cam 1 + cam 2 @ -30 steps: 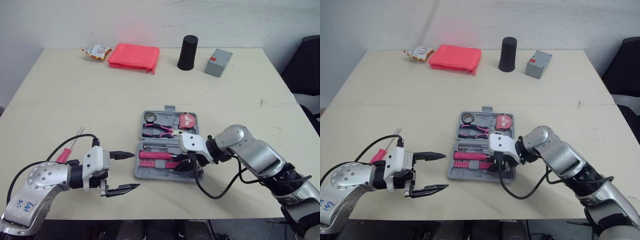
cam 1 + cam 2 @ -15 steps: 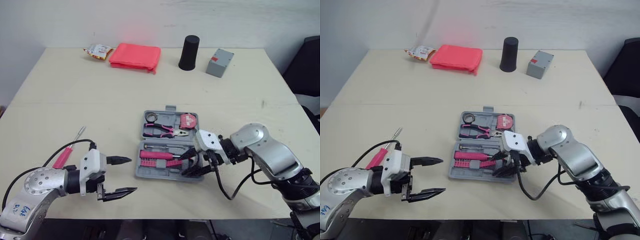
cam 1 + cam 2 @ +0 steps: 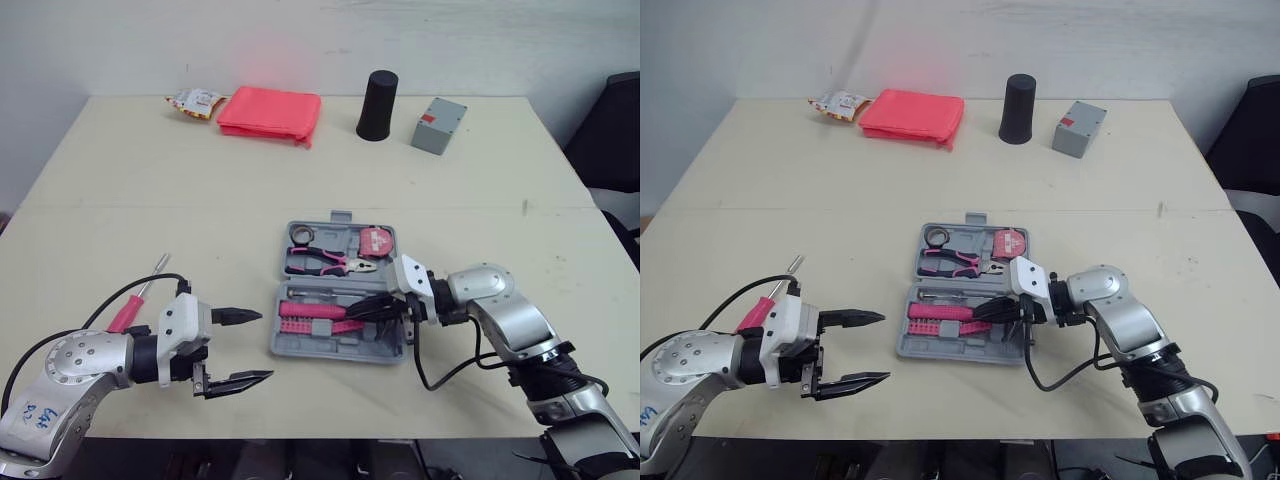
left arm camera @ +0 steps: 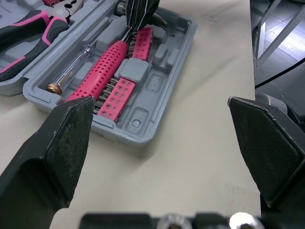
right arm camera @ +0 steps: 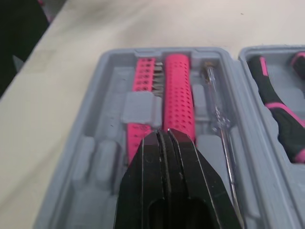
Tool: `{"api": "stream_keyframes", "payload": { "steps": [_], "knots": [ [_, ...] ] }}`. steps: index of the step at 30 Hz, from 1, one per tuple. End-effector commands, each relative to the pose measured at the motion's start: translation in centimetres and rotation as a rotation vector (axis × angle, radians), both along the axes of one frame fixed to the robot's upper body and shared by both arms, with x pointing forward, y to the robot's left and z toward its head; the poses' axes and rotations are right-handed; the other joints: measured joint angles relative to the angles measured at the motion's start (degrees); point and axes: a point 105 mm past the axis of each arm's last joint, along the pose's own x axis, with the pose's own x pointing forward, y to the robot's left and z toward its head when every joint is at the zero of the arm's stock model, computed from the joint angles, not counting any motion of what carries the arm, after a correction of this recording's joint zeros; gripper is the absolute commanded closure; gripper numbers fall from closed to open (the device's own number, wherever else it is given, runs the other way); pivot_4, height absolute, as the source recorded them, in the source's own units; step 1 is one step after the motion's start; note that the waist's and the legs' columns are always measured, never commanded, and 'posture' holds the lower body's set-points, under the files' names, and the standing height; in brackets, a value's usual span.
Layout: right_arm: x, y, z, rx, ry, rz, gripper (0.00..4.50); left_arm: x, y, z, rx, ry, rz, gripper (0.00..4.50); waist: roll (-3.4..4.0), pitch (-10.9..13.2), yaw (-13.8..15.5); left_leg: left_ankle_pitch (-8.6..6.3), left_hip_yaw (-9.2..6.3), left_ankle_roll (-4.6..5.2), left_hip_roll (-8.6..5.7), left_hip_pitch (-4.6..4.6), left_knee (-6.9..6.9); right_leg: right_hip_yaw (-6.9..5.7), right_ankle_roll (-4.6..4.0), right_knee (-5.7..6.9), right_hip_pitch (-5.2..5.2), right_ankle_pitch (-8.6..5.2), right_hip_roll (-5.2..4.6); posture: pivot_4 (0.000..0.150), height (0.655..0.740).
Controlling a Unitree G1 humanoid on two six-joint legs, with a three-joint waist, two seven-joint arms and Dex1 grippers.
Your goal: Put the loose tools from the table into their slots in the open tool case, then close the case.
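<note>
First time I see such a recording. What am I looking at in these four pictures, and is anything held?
It is a humanoid robot with two arms, each ending in a two-fingered black gripper. Two pictures come from its head camera, looking down on a table; two come from cameras on the wrists. The left gripper is open and empty. The right gripper is shut, its tip over the pink handle in the open tool case. A screwdriver lies loose beside the left arm. At the far edge sit a snack packet, a red pouch, a black cylinder and a grey box.
</note>
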Motion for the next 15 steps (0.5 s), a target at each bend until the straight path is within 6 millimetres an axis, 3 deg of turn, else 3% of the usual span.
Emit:
{"api": "stream_keyframes", "payload": {
  "steps": [1, 15],
  "knots": [
    [-0.6, 0.2, -0.2, -0.020, -0.019, 0.044, 4.49, -0.4, 0.0, 0.9, 0.013, -0.036, -0.015, 0.00, 0.00, 0.0, 0.0, 0.00, 0.00, 0.00, 0.00, 0.00, 0.00, 0.00, 0.00, 0.00, 0.00, 0.00, 0.00, 0.150, 0.7400],
    [-2.2, -0.1, -3.6, -0.130, -0.021, 0.065, 4.49, -0.3, 0.1, 0.8, 0.022, -0.039, -0.010, 0.00, -0.06, 0.0, 0.0, 0.00, 0.00, -0.01, 0.01, 0.07, 0.00, -0.01, 0.00, 0.00, 0.07, 0.00, 0.00, 0.150, 0.7400]
  ]
}}
